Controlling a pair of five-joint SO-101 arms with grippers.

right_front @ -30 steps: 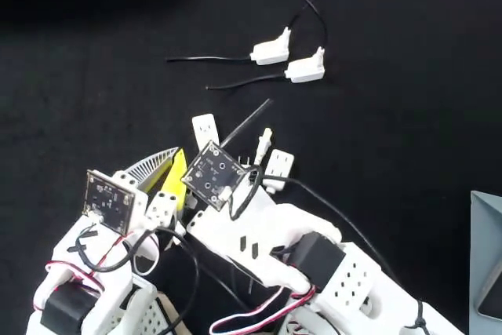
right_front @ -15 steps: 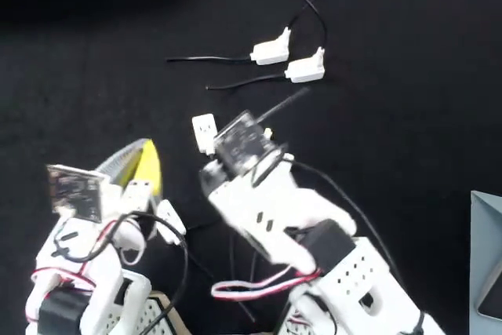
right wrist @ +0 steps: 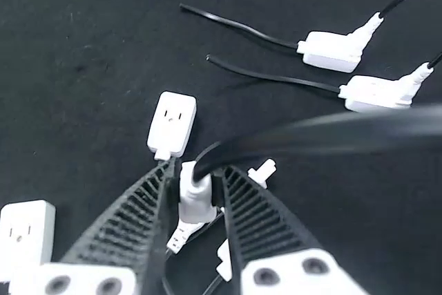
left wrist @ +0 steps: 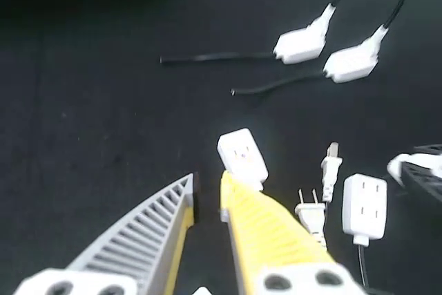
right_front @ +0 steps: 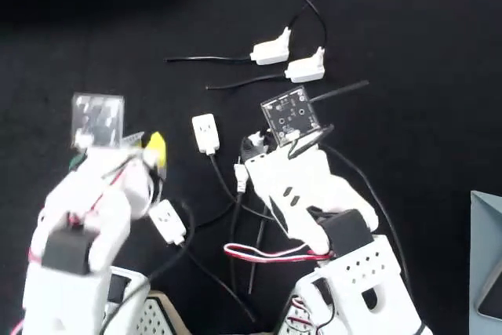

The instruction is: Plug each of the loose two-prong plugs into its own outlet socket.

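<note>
Since half a second ago, shifted up the matte black table [right_front: 86, 45]: right gripper [right wrist: 197, 170], ribbed black jaws clamped on white moulded two-prong plug [right wrist: 193, 202] with black cord, near white rectangular plastic outlet socket [right wrist: 173, 124]. Likewise swung forward: left gripper [left wrist: 207, 183], smooth yellow and ribbed grey jaws slightly parted, empty, just short of same socket. Second white socket [right_front: 167, 220] between arms. Open tabletop toward far-left edge.

Grey box [right_front: 488, 253] — cut by the edge; one outlet socket [right wrist: 24, 233] too.
</note>
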